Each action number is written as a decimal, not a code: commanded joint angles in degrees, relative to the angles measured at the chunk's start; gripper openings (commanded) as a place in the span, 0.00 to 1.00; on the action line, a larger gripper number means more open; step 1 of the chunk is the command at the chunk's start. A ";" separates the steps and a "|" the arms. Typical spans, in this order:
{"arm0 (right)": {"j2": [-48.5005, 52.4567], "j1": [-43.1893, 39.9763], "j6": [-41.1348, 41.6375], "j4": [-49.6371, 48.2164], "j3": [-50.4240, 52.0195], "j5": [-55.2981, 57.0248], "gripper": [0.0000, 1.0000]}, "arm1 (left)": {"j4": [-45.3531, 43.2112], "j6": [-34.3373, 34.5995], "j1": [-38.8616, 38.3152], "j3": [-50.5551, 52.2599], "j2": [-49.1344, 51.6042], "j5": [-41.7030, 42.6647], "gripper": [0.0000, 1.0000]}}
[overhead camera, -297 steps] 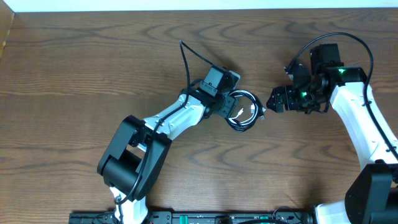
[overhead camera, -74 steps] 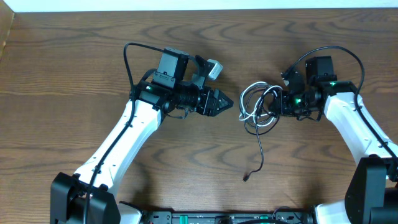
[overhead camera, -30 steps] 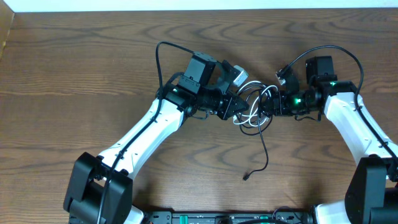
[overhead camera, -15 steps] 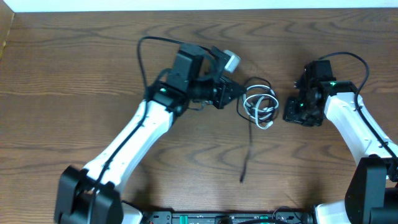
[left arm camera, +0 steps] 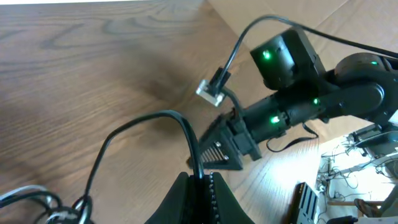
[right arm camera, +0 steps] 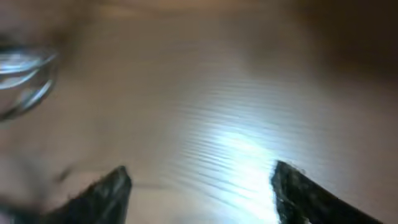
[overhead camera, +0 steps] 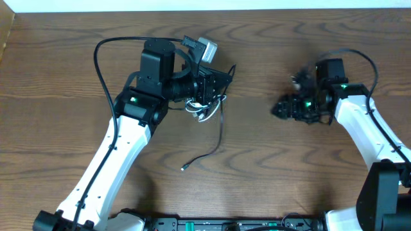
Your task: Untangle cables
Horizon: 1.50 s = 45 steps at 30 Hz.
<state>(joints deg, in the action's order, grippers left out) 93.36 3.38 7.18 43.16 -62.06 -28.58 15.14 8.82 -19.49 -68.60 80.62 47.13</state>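
Observation:
The cables (overhead camera: 207,110), thin white and black cords in a small coil, hang under my left gripper (overhead camera: 221,77) at the table's upper middle. One black cord (overhead camera: 217,136) trails down to a small plug end (overhead camera: 183,168). In the left wrist view the left gripper (left arm camera: 200,186) is shut on a black cord (left arm camera: 171,116) that arches up and left to the coil (left arm camera: 37,202). My right gripper (overhead camera: 277,109) stands well to the right of the cables. In its blurred wrist view the right gripper (right arm camera: 202,186) is open with nothing between its fingers, and the coil (right arm camera: 18,71) is faint at upper left.
Brown wood-grain table (overhead camera: 64,77) all round. The right arm (left arm camera: 305,99) with green lights faces the left wrist camera. A thick black arm cable (overhead camera: 103,58) loops above the left arm. A white wall strip runs along the table's far edge (overhead camera: 205,5).
The right gripper has opened and let go of the coil. The left gripper has pulled the cords away to the left, and the trailing black cord followed.

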 commanded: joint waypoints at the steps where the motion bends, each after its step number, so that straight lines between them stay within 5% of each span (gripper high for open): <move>1: 0.28 0.33 -9.38 -2.49 0.04 -19.78 0.73 | 0.44 0.11 0.17 0.13 -0.92 0.28 0.08; 15: 0.31 6.62 -12.37 -11.54 0.04 -19.34 0.84 | -7.19 12.13 0.17 0.13 -1.55 9.46 0.08; 22: 0.31 10.82 -12.39 -14.12 0.04 -14.23 0.88 | -8.11 12.96 0.17 0.11 -4.13 9.44 0.08; 29: 0.31 14.56 -7.08 -14.78 0.44 -3.06 0.80 | -10.34 12.94 0.17 0.11 -10.01 9.20 0.08; 38: 0.31 15.47 -1.38 -22.69 6.38 -1.64 0.74 | -10.38 12.96 0.20 0.11 -13.53 9.18 0.08; 43: 0.31 15.47 5.75 -26.14 12.33 8.11 0.61 | -11.67 12.96 0.24 0.11 -15.19 8.41 0.08; 45: 0.31 15.32 8.13 -25.75 14.29 12.83 0.49 | -11.37 12.92 0.68 0.11 -15.78 7.48 0.08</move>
<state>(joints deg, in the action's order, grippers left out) 93.36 18.61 9.02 16.95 -50.96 -25.76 4.56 21.26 -19.49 -68.58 67.40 55.13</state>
